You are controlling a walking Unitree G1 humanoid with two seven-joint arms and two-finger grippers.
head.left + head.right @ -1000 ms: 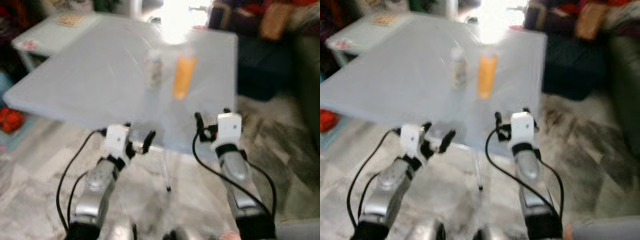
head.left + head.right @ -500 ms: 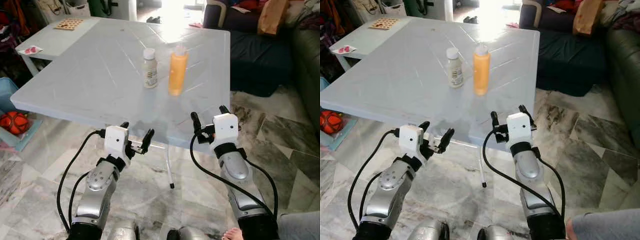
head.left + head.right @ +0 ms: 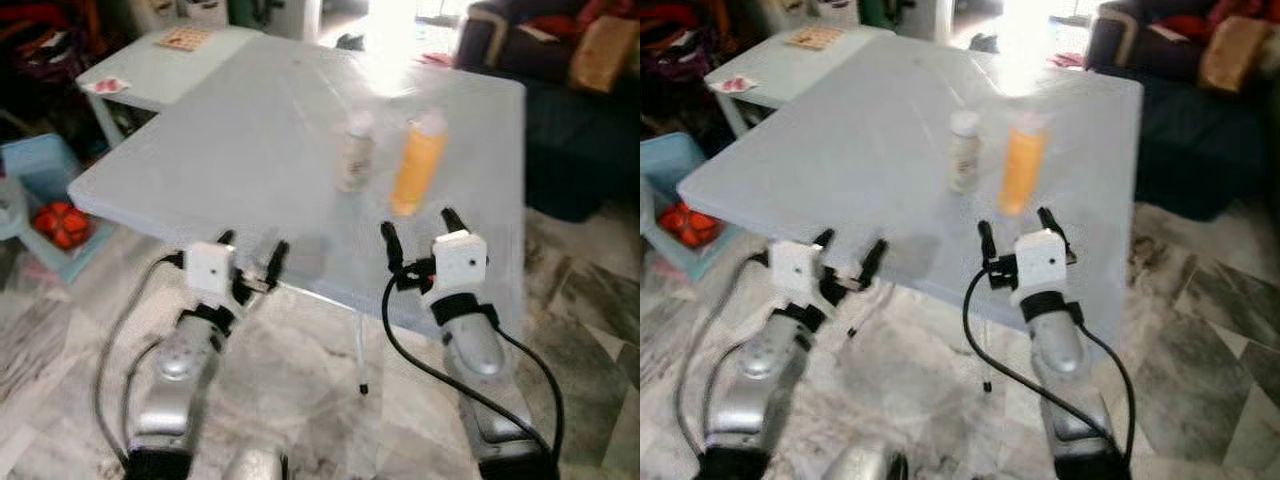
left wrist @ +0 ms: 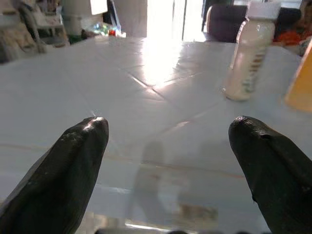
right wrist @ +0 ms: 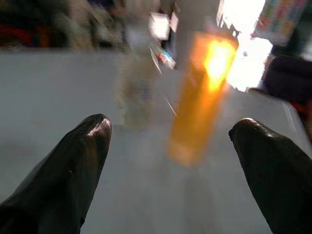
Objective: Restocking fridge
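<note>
Motion blur smears the orange bottle (image 5: pixel 202 97) and pale bottle (image 5: pixel 136 78); labels unreadable.

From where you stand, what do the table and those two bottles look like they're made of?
The table looks like pale moulded plastic: glossy, with window glare and shallow grooves. The orange bottle seems translucent plastic, since light glows through it in the right wrist view. The small white bottle looks like opaque plastic with a white cap and printed label, though blur leaves it uncertain.

Strong daylight from the top centre blows out the far edge of the white table (image 3: pixel 250 130). Head views are motion-blurred; the right wrist view smears the orange bottle (image 5: pixel 197 97).
</note>
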